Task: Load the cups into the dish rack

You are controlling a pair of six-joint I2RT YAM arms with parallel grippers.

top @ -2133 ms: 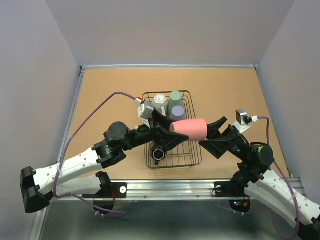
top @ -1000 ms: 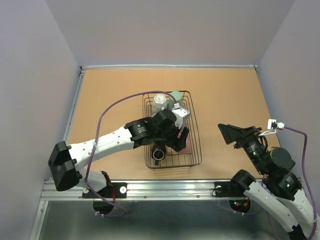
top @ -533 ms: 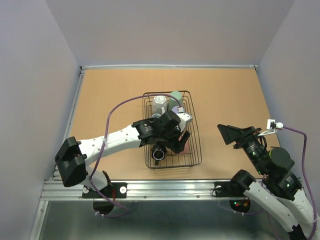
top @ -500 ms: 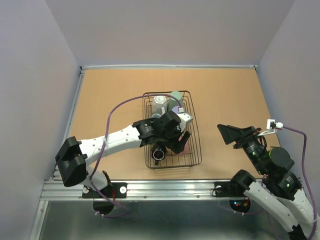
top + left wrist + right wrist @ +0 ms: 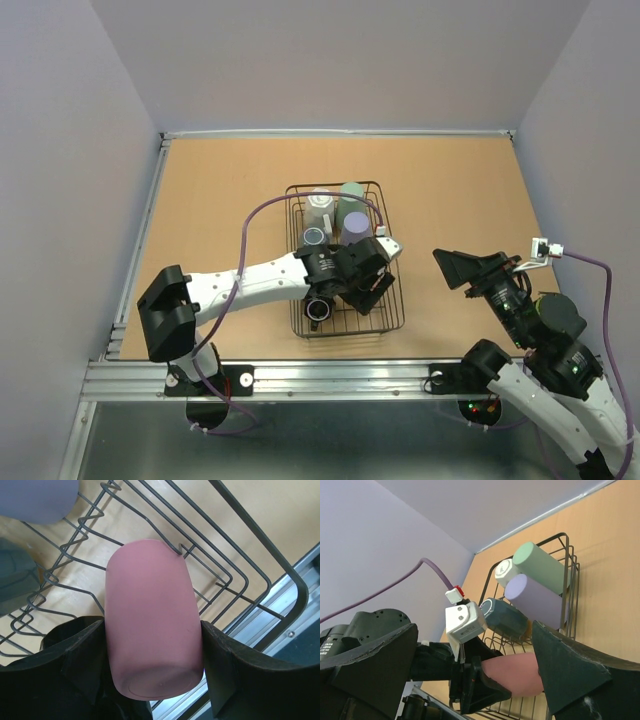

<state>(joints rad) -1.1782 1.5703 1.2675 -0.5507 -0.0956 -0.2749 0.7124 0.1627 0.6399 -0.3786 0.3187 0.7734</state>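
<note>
1. Two fingers of my left gripper point(image 5: 154, 655) clamp the red-pink tumbler point(image 5: 150, 625) by its sides, base towards me and open end touching the wires in the dish rack's point(image 5: 399, 300) near right part. I judge it is meant to stand inverted.
2. Green tumbler point(image 5: 545, 567) and lavender tumbler point(image 5: 537, 602) fill the rack's far end, hence this spot.
3. My right gripper point(image 5: 445, 268) hangs right of the rack, fingers apart, empty.

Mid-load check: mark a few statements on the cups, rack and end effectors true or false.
1. The left end effector grips the red-pink handleless tumbler. True.
2. The right end effector holds a cup. False: it is open and empty, right of the dark wire dish rack.
3. The green handleless tumbler is outside the rack. False: it is inside, at the far end.
4. The black mug sits in the rack's near left corner. True.
</note>
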